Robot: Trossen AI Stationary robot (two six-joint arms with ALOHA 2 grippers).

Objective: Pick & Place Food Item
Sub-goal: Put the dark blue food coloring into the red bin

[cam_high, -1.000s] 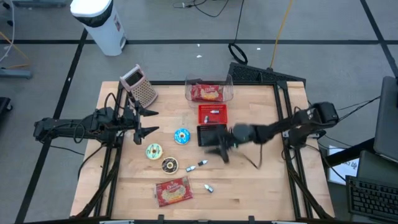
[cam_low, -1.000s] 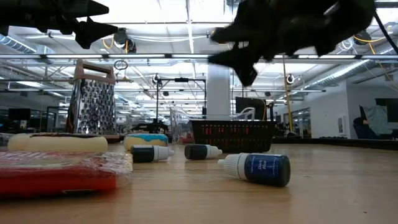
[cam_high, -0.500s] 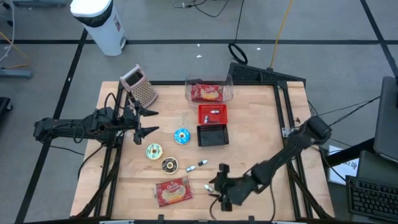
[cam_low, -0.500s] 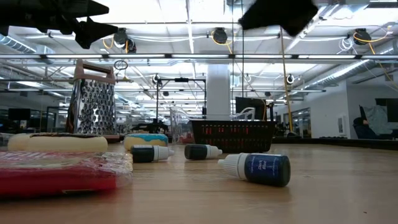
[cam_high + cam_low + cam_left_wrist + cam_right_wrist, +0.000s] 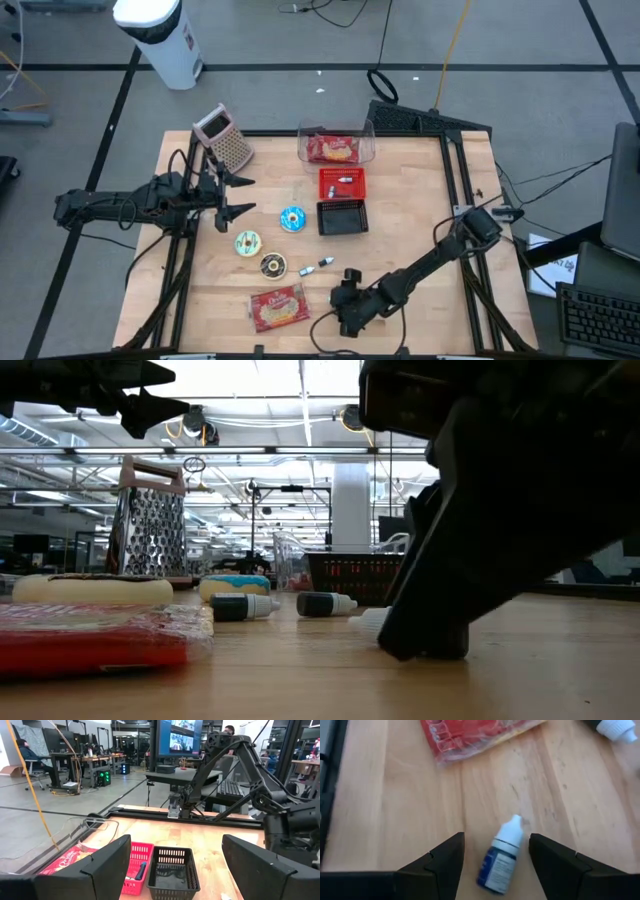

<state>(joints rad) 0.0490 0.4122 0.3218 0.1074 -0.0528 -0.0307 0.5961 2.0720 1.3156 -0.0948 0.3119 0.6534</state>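
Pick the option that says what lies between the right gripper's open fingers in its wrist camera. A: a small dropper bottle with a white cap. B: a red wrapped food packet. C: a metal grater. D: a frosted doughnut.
A: the right wrist view shows the right gripper open over the wooden table, with a small dropper bottle lying between its fingers; the red packet lies farther off.

We see the right claw (image 5: pixel 495 865) low over a small bottle (image 5: pixel 501 857), with bare wood on both sides of it. The red packet (image 5: pixel 277 307) lies farther off, blocking neither side. The surface (image 5: pixel 410 240) right of the baskets (image 5: pixel 342 200) is free.
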